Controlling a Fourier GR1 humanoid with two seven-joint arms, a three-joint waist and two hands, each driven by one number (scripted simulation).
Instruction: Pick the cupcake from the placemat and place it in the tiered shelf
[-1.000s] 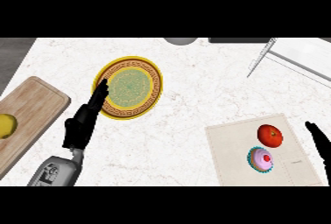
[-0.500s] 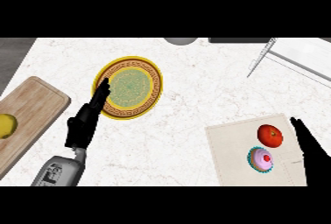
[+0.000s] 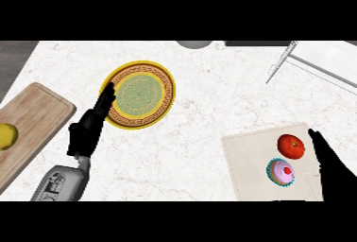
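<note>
Pink cupcake (image 3: 282, 172) sits on placemat (image 3: 252, 150), lower R of tabletop (image 3: 209, 123), just below a tomato (image 3: 291, 146). R hand (image 3: 332, 165) over mat's R edge, fingers straight, nothing held, just beside cupcake w/ a gap. L hand (image 3: 89, 126) open, empty, fingertips at L rim of yellow plate (image 3: 141, 94). Lemon (image 3: 5, 136) on wooden board (image 3: 35, 118).

This is a kitchen. I'm looking down on a white marble counter (image 3: 209, 108) laid out for food. At 9 o'clock lies a wooden cutting board (image 3: 35, 118) with a yellow fruit (image 3: 5, 136) on it. An ornate yellow-rimmed plate (image 3: 140, 94) sits at 10 o'clock. At 4 o'clock, a beige placemat (image 3: 251, 151) carries a tomato (image 3: 291, 145) and a pink-frosted cupcake (image 3: 282, 172). The pale metal frame of a shelf (image 3: 279, 64) stands at 2 o'clock.
</note>
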